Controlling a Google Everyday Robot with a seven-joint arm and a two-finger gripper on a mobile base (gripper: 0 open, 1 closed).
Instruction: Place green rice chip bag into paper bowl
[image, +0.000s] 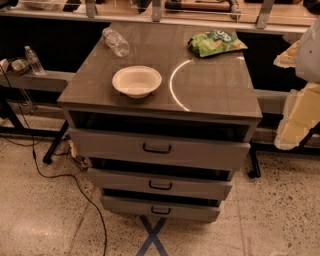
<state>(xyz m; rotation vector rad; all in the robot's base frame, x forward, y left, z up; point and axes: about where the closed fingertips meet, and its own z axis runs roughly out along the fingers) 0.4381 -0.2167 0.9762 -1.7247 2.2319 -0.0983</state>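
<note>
1. Surface. The flat grey top of the three-drawer cabinet, the surface (215, 97), carries every task item.

2. Far left corner. A clear plastic bottle (116, 41) lies on its side. It is not part of the task and lies apart from the bowl, so it probably will not obstruct the transfer.

3. Near left of centre. The shallow round off-white paper bowl (136, 81) stands upright with its mouth open upward and nothing inside it. This orientation suits a drop from above.

4. Far right corner. The crinkly bright green foil rice chip bag (216, 43) lies flat on the surface, well apart from the bowl. Nothing holds it. The task is therefore judged not yet started.

5. Right edge of the scene. The white and cream parts of the arm hang beside the cabinet, off the surface. The gripper (298, 117) appears to be the cream part lower down, above the level of the bag and touching nothing. It is spread.

6. Next step, as judged. The arm must reach left and far to the bag before any lift.
</note>
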